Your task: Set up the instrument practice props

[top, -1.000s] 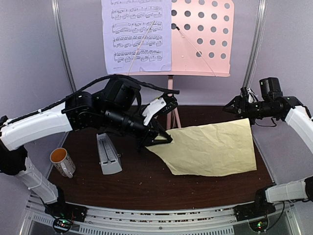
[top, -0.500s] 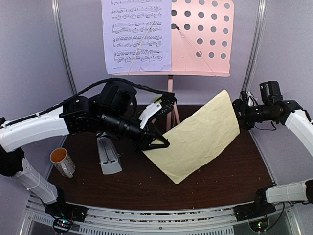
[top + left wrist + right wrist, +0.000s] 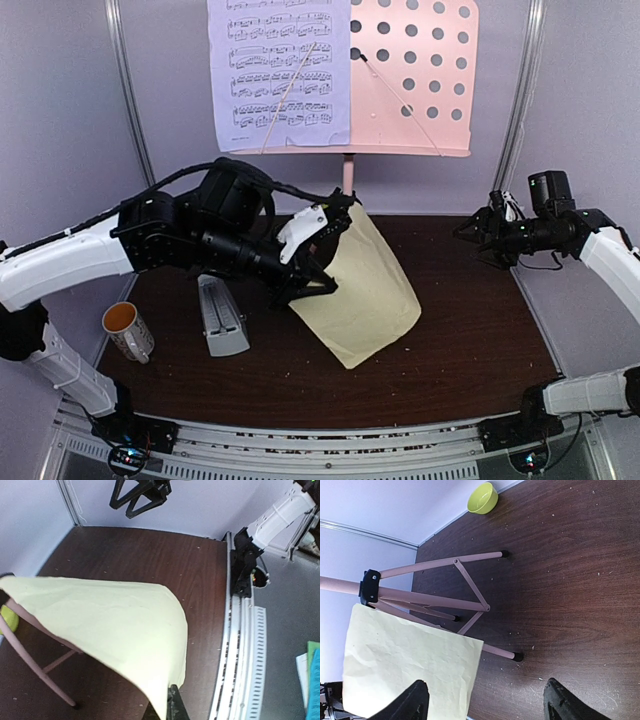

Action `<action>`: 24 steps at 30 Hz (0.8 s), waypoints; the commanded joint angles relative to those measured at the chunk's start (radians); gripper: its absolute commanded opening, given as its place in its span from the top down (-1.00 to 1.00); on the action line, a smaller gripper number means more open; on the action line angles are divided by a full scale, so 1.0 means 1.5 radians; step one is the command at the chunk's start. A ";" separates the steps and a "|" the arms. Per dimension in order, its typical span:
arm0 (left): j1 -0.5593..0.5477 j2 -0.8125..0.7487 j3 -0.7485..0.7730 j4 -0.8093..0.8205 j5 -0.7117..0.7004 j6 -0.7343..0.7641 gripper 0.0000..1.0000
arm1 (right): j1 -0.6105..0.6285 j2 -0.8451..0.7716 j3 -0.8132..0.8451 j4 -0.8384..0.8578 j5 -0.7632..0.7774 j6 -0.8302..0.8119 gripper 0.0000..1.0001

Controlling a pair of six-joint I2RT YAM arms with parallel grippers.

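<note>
Orange-lined mug stands near left edge of table; left gripper clamped on pale-yellow page, drooping mid-table before pink stand; right gripper spread wide, holding nothing, by right edge.

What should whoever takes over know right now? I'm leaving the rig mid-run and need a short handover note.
Left gripper: shut on an edge of the pale-yellow page, which hangs curled in front of the stand's legs.
Right gripper: open, empty, apart from the page.
Done: lavender page sits on the left half of the pink music stand desk.
Metronome: stands on the table, left of the yellow page, with no gripper on it.
Left: probably put the yellow page on the bare right half of the desk, then see to the metronome.
</note>
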 commanded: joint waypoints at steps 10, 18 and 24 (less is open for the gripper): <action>-0.146 -0.051 0.020 -0.005 -0.456 0.457 1.00 | -0.002 -0.010 0.005 0.050 -0.003 0.018 -0.59; -0.243 -0.107 -0.163 0.238 -0.647 0.792 1.00 | -0.002 -0.010 0.013 0.085 -0.021 0.049 -0.59; -0.272 -0.118 -0.262 0.413 -0.743 0.970 1.00 | -0.002 -0.012 0.014 0.090 -0.036 0.050 -0.59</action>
